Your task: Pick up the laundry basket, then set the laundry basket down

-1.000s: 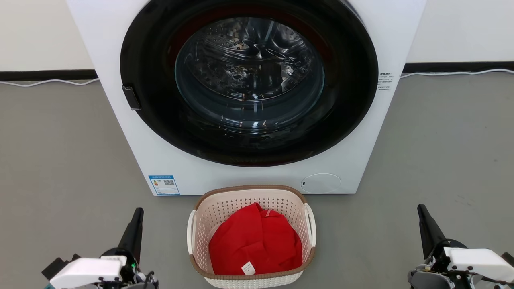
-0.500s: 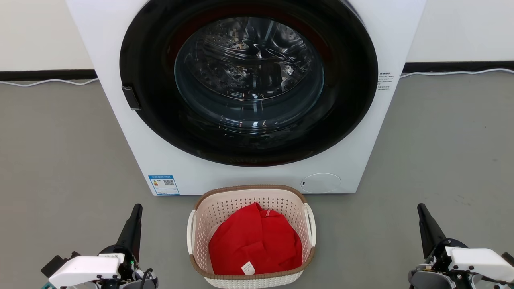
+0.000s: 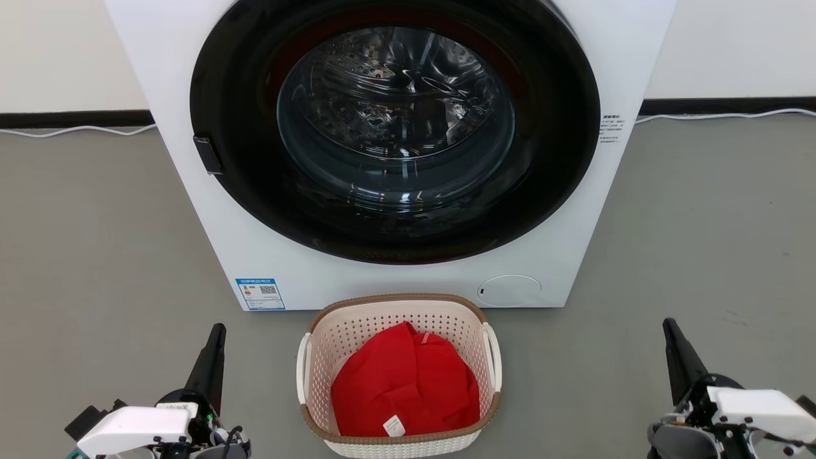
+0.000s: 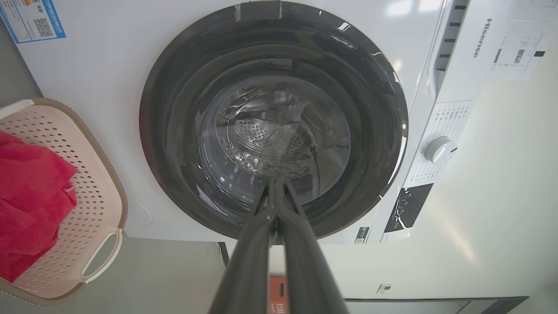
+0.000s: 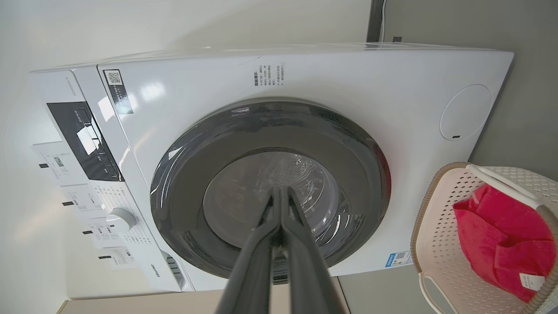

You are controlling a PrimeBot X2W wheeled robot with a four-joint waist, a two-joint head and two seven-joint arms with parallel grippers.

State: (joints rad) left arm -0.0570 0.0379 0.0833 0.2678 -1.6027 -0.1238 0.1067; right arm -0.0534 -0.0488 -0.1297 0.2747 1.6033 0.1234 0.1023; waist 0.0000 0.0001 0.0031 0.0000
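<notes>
The laundry basket [image 3: 357, 325], cream perforated plastic with a brown rim and white side handles, stands on the grey floor just in front of the washing machine [image 3: 268, 255]. A red garment [image 3: 405, 382] lies in it. The basket also appears at the left edge of the left wrist view [image 4: 83, 200] and at the right edge of the right wrist view [image 5: 440, 235]. My left gripper [image 3: 217, 331] is low to the basket's left, shut and empty, fingers [image 4: 274, 192] pressed together. My right gripper [image 3: 669, 326] is far off to the basket's right, shut too, fingertips [image 5: 281, 196] touching.
The washing machine's round dark door [image 3: 395, 127] is closed, with the steel drum visible behind the glass. A black baseboard [image 3: 727, 105] and a white cable [image 3: 70, 131] run along the wall behind. Grey floor [image 3: 701, 223] spreads on both sides of the machine.
Both grippers have crept slightly upward in the head view. The basket and garment have not moved.
</notes>
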